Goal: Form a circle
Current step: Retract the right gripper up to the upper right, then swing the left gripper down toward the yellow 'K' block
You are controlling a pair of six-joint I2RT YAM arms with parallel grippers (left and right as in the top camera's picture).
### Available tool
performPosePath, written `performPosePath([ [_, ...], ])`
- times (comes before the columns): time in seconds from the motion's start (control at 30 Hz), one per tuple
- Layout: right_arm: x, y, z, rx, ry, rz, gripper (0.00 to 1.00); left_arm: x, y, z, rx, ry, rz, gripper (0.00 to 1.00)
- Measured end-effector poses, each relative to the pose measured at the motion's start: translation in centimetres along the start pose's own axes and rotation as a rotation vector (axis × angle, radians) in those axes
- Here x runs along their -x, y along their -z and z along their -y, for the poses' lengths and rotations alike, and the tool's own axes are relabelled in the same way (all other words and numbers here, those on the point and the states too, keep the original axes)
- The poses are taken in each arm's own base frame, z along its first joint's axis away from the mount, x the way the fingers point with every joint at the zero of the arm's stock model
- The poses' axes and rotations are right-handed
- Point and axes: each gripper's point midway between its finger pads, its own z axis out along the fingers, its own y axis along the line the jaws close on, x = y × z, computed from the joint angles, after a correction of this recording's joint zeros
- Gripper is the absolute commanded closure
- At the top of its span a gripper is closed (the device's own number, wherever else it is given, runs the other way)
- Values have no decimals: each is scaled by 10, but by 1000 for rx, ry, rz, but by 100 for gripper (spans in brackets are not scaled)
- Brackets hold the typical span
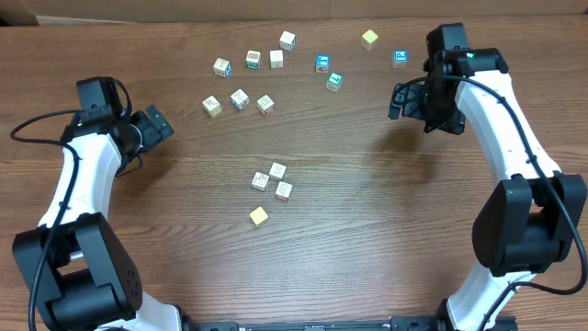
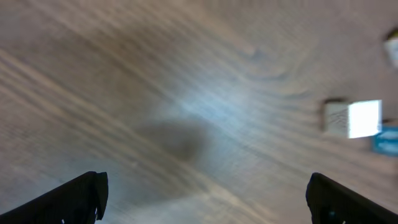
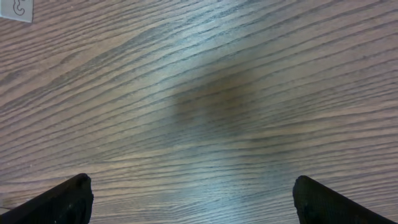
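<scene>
The circle (image 1: 275,180) is only a tight cluster of three whitish printed cubes mid-table, with a plain yellow cube (image 1: 259,216) just apart on the near side. Their prints are too small to read. About a dozen loose cubes (image 1: 277,59) are scattered towards the far edge of the wood-grain table (image 1: 367,211). In the left wrist view three cubes are blurred. The left gripper (image 1: 158,125) and the right gripper (image 1: 402,99) are both spread wide and hold nothing, well apart from the cluster.

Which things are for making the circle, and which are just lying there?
For the circle: cluster, yellow cube, left gripper, right gripper.
Lying about: loose cubes at the far edge, probably waiting their turn.
</scene>
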Motion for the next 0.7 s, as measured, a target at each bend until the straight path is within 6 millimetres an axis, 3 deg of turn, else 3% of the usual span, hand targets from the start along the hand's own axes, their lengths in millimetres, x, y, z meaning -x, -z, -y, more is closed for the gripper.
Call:
performPosePath([
  [0.03,0,0,0,0,-1,0,0,2,0,4,-21,13,8,7],
  [0.07,0,0,0,0,-2,0,0,5,0,7,-38,21,15,20],
  [0.1,0,0,0,0,-1,1,0,9,0,13,-64,32,31,41],
  [0.13,0,0,0,0,-1,1,0,12,1,16,-80,32,40,74],
  [0.17,0,0,0,1,-1,0,0,14,1,19,-96,33,47,96],
  [0.4,0,0,-1,8,-1,-2,0,9,3,31,-165,27,17,96],
  [0.53,0,0,-1,8,-1,-2,0,-16,6,36,-210,14,-99,96],
  [0.7,0,0,-1,8,-1,-1,0,-32,38,41,-206,8,-249,95],
])
